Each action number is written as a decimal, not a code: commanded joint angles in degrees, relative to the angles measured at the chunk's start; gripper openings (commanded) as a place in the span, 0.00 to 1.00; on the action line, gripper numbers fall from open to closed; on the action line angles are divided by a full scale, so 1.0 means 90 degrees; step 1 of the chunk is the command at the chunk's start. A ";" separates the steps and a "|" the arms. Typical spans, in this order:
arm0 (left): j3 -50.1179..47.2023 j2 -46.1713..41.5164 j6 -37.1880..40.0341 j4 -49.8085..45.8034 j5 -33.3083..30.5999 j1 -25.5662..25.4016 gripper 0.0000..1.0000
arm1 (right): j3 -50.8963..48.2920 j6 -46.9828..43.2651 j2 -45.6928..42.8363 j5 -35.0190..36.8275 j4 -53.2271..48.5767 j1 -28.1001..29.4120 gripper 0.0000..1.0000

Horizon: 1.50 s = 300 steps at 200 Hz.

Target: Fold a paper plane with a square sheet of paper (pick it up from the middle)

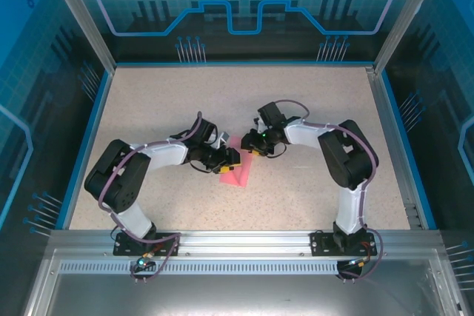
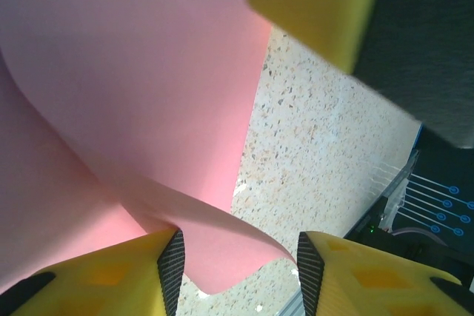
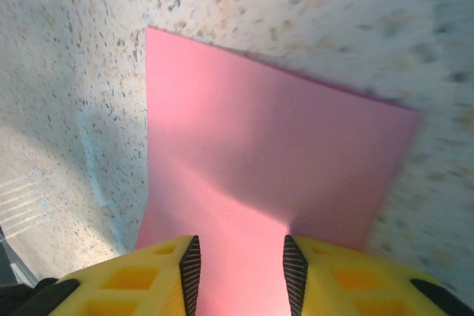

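Observation:
The square sheet of paper (image 1: 238, 174) is pink and lies on the speckled table between the two arms. My left gripper (image 1: 231, 158) is at its left edge. In the left wrist view a curled-up corner of the sheet (image 2: 222, 220) sits between the fingers of the left gripper (image 2: 237, 246); the corner's tip reaches the right pad. My right gripper (image 1: 250, 144) is over the sheet's far edge. Its wrist view shows the right gripper (image 3: 241, 253) with jaws apart and the sheet (image 3: 274, 146) spreading flat beyond them, a faint crease across it.
A yellow finger of the right gripper (image 2: 311, 5) hangs at the top of the left wrist view, close above the paper. Blue edging and clear walls (image 1: 89, 120) ring the speckled table (image 1: 185, 101). An aluminium rail (image 1: 244, 240) carries both arm bases in front.

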 commanded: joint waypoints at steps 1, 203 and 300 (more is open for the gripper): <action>0.0185 0.0077 -0.0026 0.0113 -0.0154 0.0043 0.47 | -0.0357 -0.0188 -0.0654 -0.0144 0.0097 -0.0101 0.43; 0.0345 0.0360 -0.0301 0.0323 -0.0176 0.0042 0.40 | -0.1131 -0.0397 -0.0850 -0.0498 0.0478 0.0531 0.35; 0.0453 0.0306 -0.0278 0.0249 -0.0051 0.0047 0.35 | -0.1104 -0.0379 -0.0711 -0.0158 0.0360 0.0485 0.09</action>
